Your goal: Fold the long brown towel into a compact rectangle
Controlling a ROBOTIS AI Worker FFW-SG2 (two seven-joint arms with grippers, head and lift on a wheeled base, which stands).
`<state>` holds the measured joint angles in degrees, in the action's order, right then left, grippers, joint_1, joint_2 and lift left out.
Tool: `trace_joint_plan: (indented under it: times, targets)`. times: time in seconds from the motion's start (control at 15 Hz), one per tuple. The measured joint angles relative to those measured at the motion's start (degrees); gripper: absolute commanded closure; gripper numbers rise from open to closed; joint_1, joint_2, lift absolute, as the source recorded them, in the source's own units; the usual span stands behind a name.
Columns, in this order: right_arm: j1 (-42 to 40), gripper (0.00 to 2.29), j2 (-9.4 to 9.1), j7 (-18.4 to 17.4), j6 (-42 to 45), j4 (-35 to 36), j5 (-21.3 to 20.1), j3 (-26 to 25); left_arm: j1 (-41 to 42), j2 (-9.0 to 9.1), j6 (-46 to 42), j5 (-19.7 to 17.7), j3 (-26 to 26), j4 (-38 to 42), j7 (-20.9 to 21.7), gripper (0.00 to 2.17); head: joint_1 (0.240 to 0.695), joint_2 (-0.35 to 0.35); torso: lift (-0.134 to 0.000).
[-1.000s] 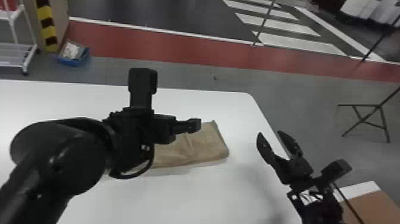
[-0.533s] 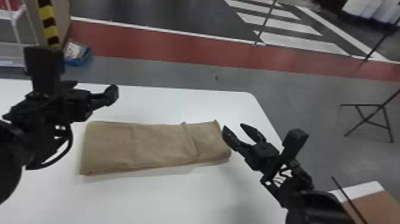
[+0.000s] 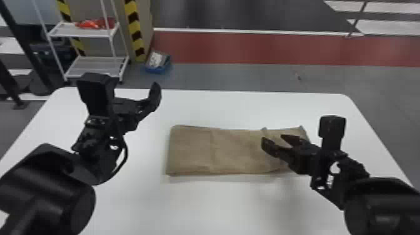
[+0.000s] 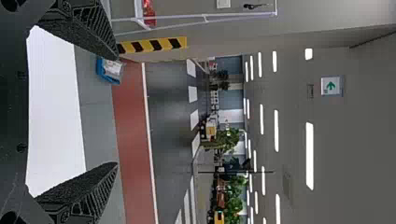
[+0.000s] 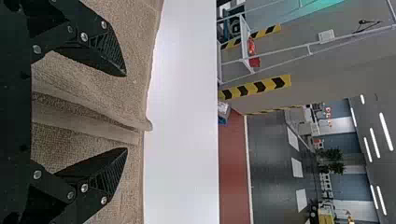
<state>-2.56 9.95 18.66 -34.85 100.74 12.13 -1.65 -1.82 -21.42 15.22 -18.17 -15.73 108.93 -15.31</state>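
Long brown cloth towel (image 3: 200, 153) lying part-folded on the smooth white table (image 3: 218, 206); black two-fingered right gripper (image 5: 126, 112) over its right end, black two-fingered left gripper (image 4: 117, 110) off its left, both spread wide; best pinch all layers, fold low, smooth that ridge.

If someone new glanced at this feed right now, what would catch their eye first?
Probably the brown towel, lying as a flat, folded strip on the white table. Next, the two black grippers: the right gripper open over the towel's right part, the left gripper open and empty, off to the towel's left.
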Motion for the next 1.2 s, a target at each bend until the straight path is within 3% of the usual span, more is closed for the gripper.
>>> trace_joint_plan:
  times: [0.27, 0.47, 0.73, 0.8, 0.87, 1.2]
  targets:
    - [0.17, 0.41, -0.19, -1.32, -4.08, -0.09, -0.36, 0.73, 0.49, 0.03, -1.74, 1.09, -0.83, 0.05, 0.11, 0.10, 0.695, -0.018, -0.124]
    - [0.44, 0.59, -0.20, -1.43, -5.08, -0.22, -0.78, 0.89, 0.59, 0.06, -2.66, 1.08, -1.21, 0.04, 0.14, 0.10, 0.695, -0.024, -0.124]
    - [0.54, 0.60, -0.20, -1.35, -5.63, -0.37, -0.62, 0.99, 1.15, 0.06, -2.78, 1.03, -1.23, 0.06, 0.20, 0.10, 0.695, -0.023, -0.124]
    - [0.54, 0.81, -0.20, -1.33, -5.98, -0.37, -0.60, 0.99, 1.32, 0.06, -2.82, 1.03, -1.17, 0.18, 0.20, 0.10, 0.695, -0.023, -0.124]
    - [0.55, 0.84, -0.20, -1.28, -6.36, -0.37, -0.56, 0.95, 1.45, 0.06, -2.87, 1.01, -1.11, 0.28, 0.20, 0.10, 0.695, -0.022, -0.124]
    - [0.45, 0.84, -0.20, -0.92, -7.58, -0.17, -0.06, 0.83, 1.80, 0.06, -2.81, 0.71, -0.96, 0.56, 0.20, 0.11, 0.695, -0.020, -0.124]
